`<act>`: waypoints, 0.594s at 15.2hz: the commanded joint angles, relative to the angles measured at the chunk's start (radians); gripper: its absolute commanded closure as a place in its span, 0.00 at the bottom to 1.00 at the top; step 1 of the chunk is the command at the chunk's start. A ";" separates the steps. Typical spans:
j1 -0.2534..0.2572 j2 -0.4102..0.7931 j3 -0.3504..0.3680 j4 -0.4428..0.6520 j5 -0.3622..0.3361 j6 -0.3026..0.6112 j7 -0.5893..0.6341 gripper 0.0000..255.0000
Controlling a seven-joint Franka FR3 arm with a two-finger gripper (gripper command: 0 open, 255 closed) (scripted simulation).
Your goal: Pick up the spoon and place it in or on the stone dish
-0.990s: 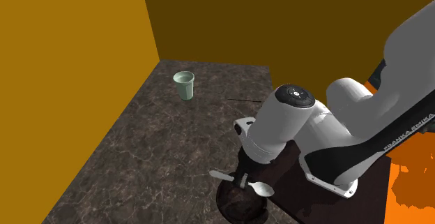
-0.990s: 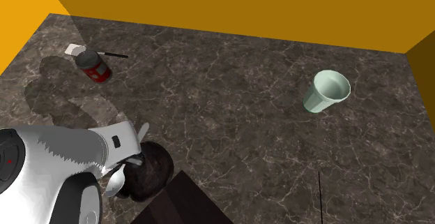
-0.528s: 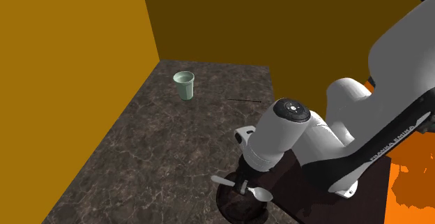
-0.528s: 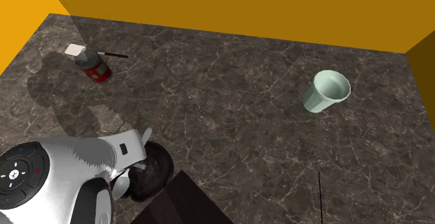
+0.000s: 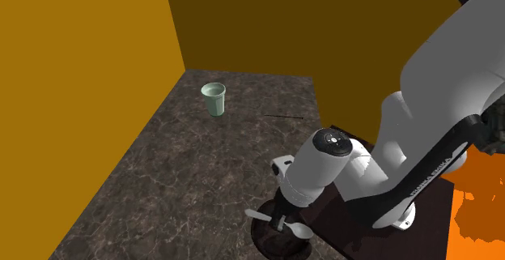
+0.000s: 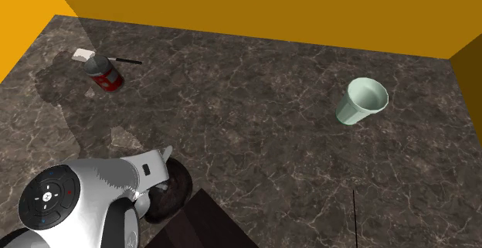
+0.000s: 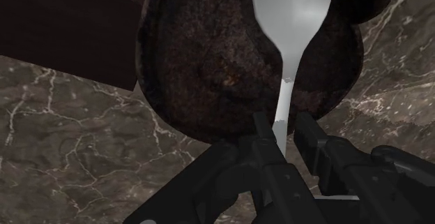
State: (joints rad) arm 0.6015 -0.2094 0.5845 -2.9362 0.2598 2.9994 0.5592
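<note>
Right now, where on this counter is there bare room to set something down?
The widest bare patch of counter lies between the red can and the pale green cup. The stretch between the can and the dark dish is bare too. It is crowded at the dish itself, where the gripper's open fingers are around the spoon resting on it.

We saw a silver-grey spoon [image 7: 293,10], a dark brown dish [image 7: 202,69], a pale green cup [image 6: 360,102] and yellow-brown walls [image 6: 270,11].
</note>
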 commanded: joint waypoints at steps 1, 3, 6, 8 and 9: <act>-0.010 0.012 0.008 0.000 -0.009 0.013 0.006 1.00; -0.010 0.012 0.008 0.000 -0.009 0.013 0.006 1.00; -0.010 0.012 0.008 0.000 -0.009 0.013 0.006 1.00; -0.010 0.012 0.007 0.000 -0.009 0.013 0.006 0.00; -0.010 0.012 0.007 0.000 -0.009 0.013 0.006 0.00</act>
State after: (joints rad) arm 0.5919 -0.1975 0.5920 -2.9364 0.2512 3.0119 0.5650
